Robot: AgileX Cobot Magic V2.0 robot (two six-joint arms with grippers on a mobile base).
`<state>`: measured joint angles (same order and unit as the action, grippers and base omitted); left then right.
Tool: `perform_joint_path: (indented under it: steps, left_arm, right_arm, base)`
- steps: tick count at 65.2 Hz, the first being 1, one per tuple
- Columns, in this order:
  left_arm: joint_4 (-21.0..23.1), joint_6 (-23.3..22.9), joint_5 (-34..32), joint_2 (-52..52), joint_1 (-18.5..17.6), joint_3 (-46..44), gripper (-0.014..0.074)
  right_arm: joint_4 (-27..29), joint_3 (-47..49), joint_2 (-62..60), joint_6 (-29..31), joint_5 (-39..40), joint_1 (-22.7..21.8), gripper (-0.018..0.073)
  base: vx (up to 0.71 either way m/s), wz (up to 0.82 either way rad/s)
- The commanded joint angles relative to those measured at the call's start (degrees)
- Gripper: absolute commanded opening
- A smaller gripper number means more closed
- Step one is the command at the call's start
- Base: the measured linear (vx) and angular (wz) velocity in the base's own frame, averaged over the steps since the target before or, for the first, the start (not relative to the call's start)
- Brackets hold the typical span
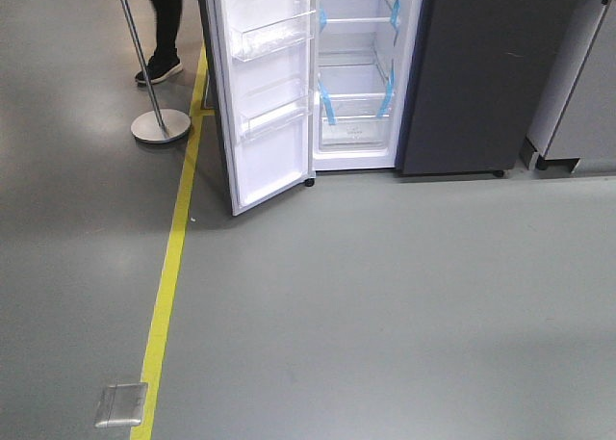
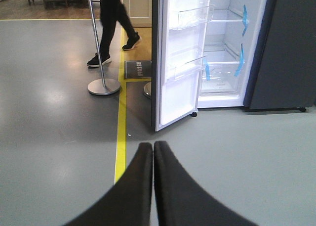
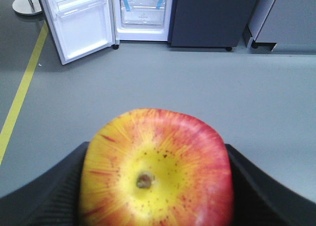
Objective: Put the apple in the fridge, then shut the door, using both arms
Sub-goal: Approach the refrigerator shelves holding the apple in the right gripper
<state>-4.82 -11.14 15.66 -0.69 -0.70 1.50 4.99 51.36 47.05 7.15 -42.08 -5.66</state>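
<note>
The apple (image 3: 155, 169) is gripped between the two dark fingers (image 3: 44, 199) of the right gripper (image 3: 154, 196), with its stem dimple turned toward the wrist camera. The jaws are spread as wide as the fruit and pressed against its left and right flanks. The left gripper (image 2: 153, 149) is seen with its jaws brought together, tip against tip, and nothing is held in them. Well ahead of both sets of jaws, across grey floor, the fridge (image 1: 356, 142) is stood with its white inside exposed. The door (image 1: 274, 161) is swung wide open, ahead and to the left of the right jaws, and clear bins (image 1: 274, 36) are carried on its inner face. Blue tape strips (image 1: 325, 103) are seen on the shelves. A yellow floor line (image 2: 120, 147) is laid just left of the left jaws.
</note>
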Motion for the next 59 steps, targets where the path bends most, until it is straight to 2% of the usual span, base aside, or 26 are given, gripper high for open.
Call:
perform_joint_path:
  steps: [1,59]
  left_arm:
    - [0.35,-0.24,-4.24,-0.78,-0.05,1.16,-0.0006]
    - [0.35,-0.24,-4.24,-0.78,-0.05,1.16,-0.0006]
  right_arm:
    - [0.09,1.7,-0.15,0.3,4.64,0.09,0.0215]
    - [0.09,1.7,-0.15,0.3,4.64,0.09,0.0215]
  base:
    - [0.15,-0.02]
    - [0.11,0.03]
